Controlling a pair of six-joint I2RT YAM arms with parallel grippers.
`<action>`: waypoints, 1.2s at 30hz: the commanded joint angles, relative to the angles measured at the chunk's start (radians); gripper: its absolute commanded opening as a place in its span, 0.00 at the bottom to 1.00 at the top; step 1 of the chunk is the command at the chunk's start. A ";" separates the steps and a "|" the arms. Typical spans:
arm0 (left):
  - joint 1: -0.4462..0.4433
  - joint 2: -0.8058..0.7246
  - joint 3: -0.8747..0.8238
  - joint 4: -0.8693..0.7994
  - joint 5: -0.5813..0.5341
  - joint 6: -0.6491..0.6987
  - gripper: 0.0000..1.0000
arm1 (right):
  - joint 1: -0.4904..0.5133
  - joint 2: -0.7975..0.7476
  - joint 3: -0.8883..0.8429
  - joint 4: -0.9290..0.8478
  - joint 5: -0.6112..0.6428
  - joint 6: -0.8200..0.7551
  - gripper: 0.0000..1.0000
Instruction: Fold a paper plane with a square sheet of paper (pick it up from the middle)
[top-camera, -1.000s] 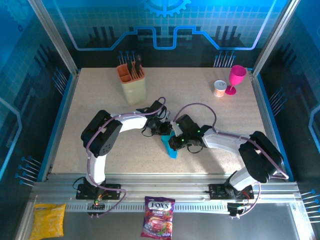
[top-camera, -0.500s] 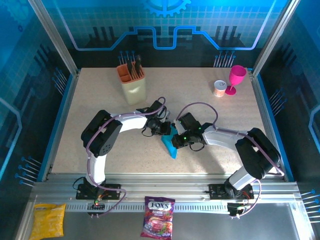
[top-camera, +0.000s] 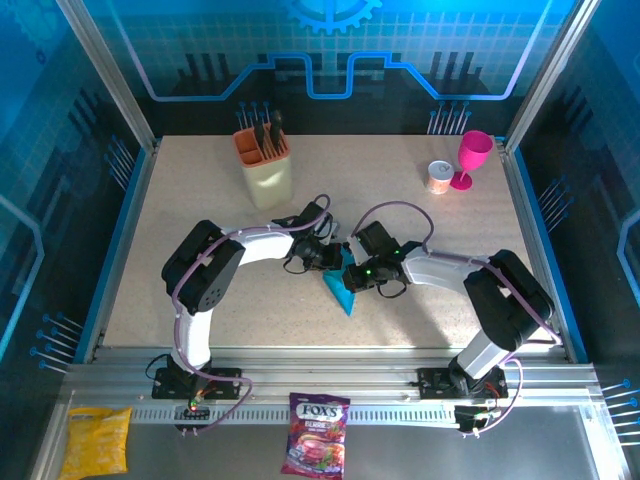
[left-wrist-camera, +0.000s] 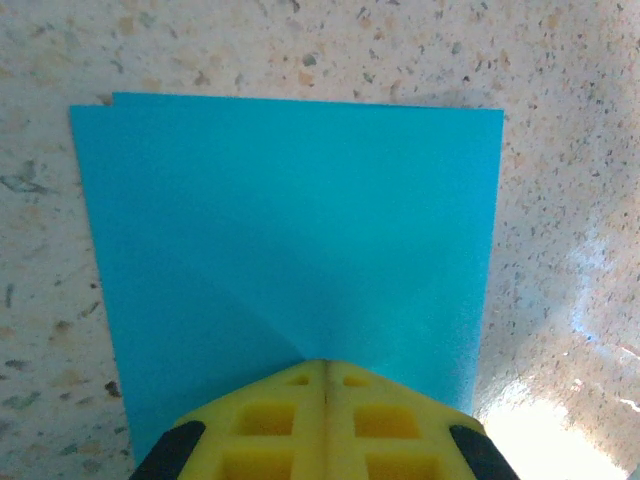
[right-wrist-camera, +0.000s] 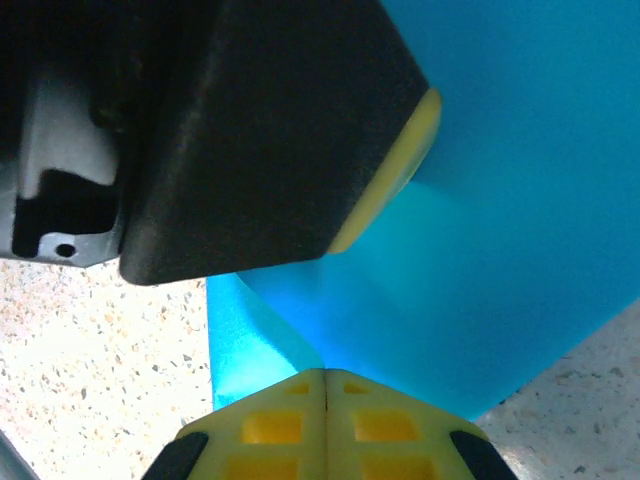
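Top view: the left tool (top-camera: 337, 263) and right tool (top-camera: 352, 279) meet at mid-desk (top-camera: 200, 200), with the square sheet of paper (top-camera: 341, 296) between and just below them.

Left wrist view: the left tool (left-wrist-camera: 325, 366) is clenched on the sheet's near edge; the sheet (left-wrist-camera: 290, 210) shows a doubled far edge.

Right wrist view: the right tool (right-wrist-camera: 326, 376) is clenched on the sheet (right-wrist-camera: 520, 200), and the left tool's pad touches it.

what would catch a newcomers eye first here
The bright blue paper at the middle of the table, pinched between the left gripper and the right gripper, both shut on it. After that, the pink goblet near the far right corner.
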 joint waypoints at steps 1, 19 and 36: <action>-0.001 0.010 -0.036 -0.034 -0.019 -0.014 0.00 | -0.018 0.022 0.021 -0.019 0.006 -0.016 0.00; -0.001 0.008 -0.052 -0.022 -0.017 -0.020 0.00 | -0.041 0.059 -0.002 0.014 0.003 -0.005 0.00; 0.005 -0.073 -0.078 0.025 -0.050 -0.098 0.00 | -0.045 0.062 -0.070 0.055 -0.008 0.024 0.00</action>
